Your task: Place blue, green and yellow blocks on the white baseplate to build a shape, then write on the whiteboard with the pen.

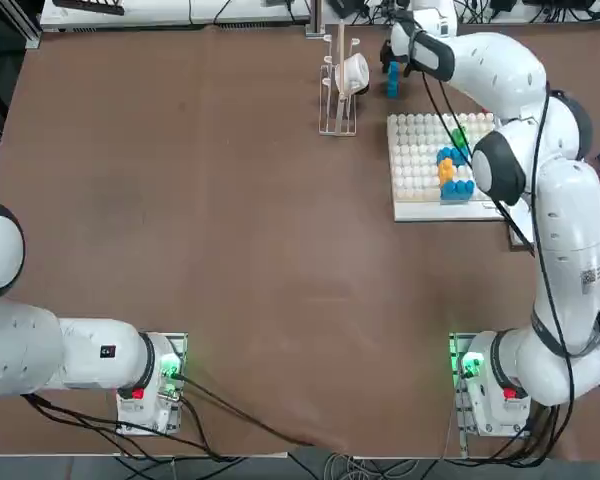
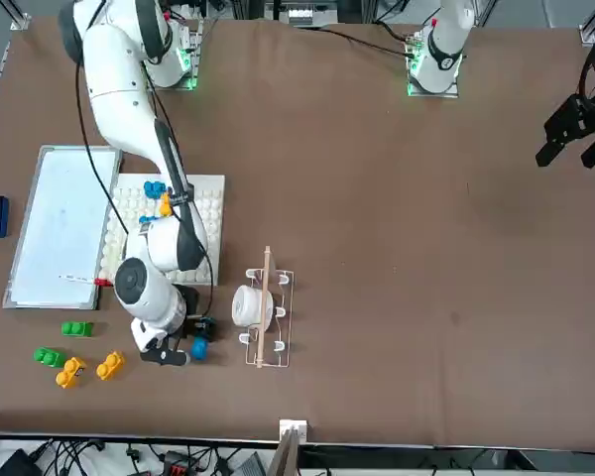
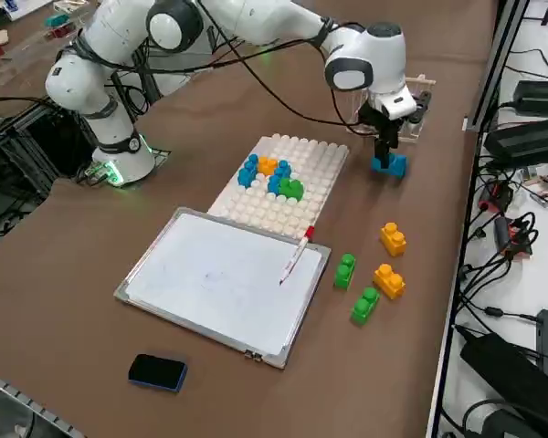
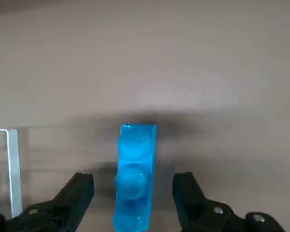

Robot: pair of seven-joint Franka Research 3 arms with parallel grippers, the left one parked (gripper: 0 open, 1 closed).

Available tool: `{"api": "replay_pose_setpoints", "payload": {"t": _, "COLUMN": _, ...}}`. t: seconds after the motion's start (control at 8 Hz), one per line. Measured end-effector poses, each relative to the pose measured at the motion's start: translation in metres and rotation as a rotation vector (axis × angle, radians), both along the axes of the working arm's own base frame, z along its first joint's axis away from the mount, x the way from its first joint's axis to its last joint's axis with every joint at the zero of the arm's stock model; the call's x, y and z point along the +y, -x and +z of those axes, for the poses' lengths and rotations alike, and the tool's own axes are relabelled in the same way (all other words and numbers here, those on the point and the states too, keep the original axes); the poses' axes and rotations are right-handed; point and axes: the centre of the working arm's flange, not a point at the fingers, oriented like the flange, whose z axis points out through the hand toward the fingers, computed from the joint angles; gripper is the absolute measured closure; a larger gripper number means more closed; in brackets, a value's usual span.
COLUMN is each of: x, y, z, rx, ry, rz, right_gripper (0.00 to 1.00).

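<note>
My right gripper (image 4: 134,182) is open and hovers over a blue block (image 4: 134,176), one finger on each side without touching it. This block (image 3: 390,165) lies on the table just beyond the white baseplate (image 3: 320,169), under the gripper (image 3: 384,146). On the baseplate (image 1: 412,160) stands a cluster of blue, yellow-orange and green blocks (image 3: 270,176). Beside the whiteboard (image 3: 215,283), two green blocks (image 3: 345,271) and two yellow blocks (image 3: 393,239) lie loose. The pen (image 3: 295,256) rests across the whiteboard's edge next to the baseplate.
A wire rack holding a white cup (image 1: 342,78) stands close to the blue block, left of it in the top view. A dark blue eraser (image 3: 157,372) lies off the whiteboard's outer end. Cables run past the table's right edge.
</note>
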Motion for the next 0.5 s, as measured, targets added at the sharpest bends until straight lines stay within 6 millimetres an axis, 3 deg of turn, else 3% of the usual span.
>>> {"api": "replay_pose_setpoints", "payload": {"t": 0.5, "x": 0.0002, "y": 0.0002, "z": -0.0092, "rx": 0.001, "ry": 0.003, "rz": -0.016, "right_gripper": 0.11}}
